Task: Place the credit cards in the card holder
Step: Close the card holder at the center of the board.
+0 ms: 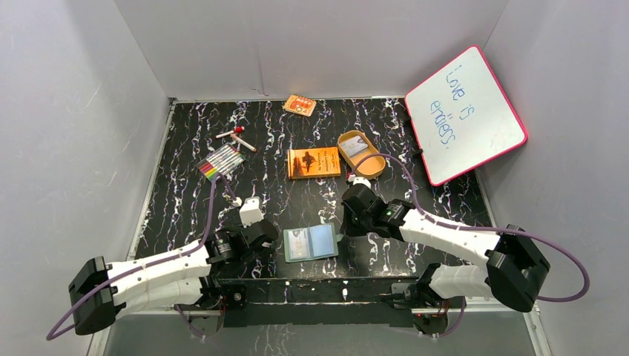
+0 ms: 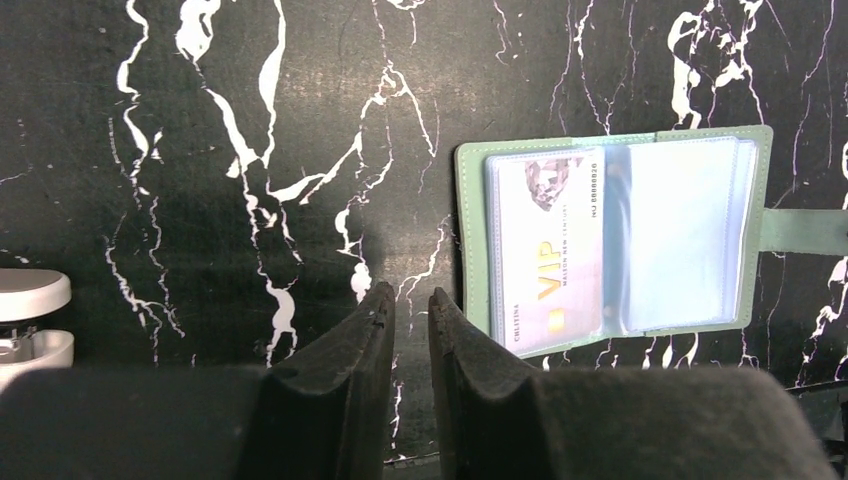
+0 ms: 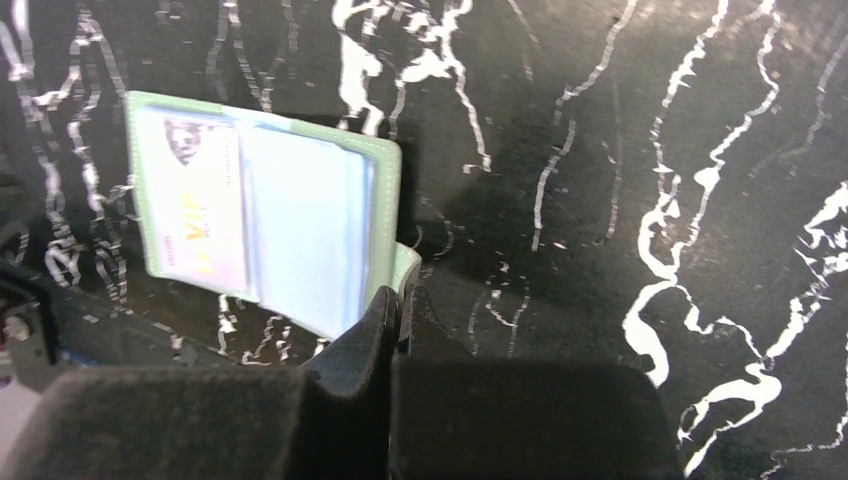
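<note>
A white wipe-board with a pink frame [image 1: 466,115], leaning in the far right corner, carries blue handwriting: "Love is", and under it a word that looks like "endless."

A pale plastic card [image 2: 545,250] sits in the left clear pocket of the open grey-green folding card holder [image 2: 760,140]. It shows "VIP" in large gold letters. Beside that, small print seems to read "NEW CENTURY", along one edge is a number with a row of 8s, and near a corner is a name like "CRISTINA".

An orange book [image 1: 314,162] bears dark print that is too small to read.

Grey walls [image 1: 311,44] enclose a black, white-veined table [image 1: 297,200], seemingly marble-patterned.
</note>
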`<state>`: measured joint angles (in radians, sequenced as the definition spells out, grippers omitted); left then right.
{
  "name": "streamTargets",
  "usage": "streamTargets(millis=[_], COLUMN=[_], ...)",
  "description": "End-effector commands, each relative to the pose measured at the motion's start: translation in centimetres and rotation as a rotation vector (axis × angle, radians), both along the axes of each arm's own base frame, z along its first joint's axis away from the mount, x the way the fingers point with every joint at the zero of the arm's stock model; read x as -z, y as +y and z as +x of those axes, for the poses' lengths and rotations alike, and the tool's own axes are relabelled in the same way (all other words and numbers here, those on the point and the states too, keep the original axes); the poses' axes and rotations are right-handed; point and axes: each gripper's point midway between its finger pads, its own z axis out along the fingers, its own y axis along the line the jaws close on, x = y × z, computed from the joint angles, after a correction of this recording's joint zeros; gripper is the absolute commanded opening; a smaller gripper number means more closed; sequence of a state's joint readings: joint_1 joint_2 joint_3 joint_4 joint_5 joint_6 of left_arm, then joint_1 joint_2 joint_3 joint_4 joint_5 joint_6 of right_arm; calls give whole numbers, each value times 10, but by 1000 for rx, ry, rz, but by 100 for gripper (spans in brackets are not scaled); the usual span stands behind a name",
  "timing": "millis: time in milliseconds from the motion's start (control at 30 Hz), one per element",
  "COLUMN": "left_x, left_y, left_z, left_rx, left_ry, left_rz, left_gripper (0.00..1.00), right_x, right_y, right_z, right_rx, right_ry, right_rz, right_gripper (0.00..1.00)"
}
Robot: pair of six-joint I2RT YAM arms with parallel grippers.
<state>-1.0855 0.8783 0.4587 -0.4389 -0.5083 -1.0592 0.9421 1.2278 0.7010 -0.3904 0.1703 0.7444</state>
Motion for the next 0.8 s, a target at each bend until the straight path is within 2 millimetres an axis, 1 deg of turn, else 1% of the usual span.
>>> streamTargets(millis=[0, 133, 200, 300, 367, 433, 567, 667, 767], left_x=[5, 14, 17, 19, 20, 20, 12, 4, 3], left_y=[-5, -10, -12, -10, -8, -4, 5, 15, 31], left_z=[2, 1, 1, 1, 0, 0, 0, 1, 2], left_rx=[-1, 8, 10, 4, -4, -16, -41, -75, -153], left_ry=[1, 18, 25, 31, 33, 32, 16, -6, -28], left_rz=[-11, -12, -12, 0, 7, 13, 20, 12, 21], left_gripper=[15, 8, 5, 0, 0, 0, 0, 1, 3], right_x=[-46, -65, -79, -92, -97, -99, -101, -110, -117], right_y=[34, 64, 81, 95, 101, 104, 103, 104, 115], right_z=[10, -3, -9, -14, -15, -15, -12, -10, -13], right_rx=[-74, -200, -264, -317, -334, -336, -330, -331, -380], right_ry=[-69, -51, -49, -45, -51, -55, -82, -129, -130], right_rz=[161, 319, 419, 504, 541, 557, 573, 613, 663], right_gripper=[0, 0, 0, 0, 0, 0, 0, 0, 0])
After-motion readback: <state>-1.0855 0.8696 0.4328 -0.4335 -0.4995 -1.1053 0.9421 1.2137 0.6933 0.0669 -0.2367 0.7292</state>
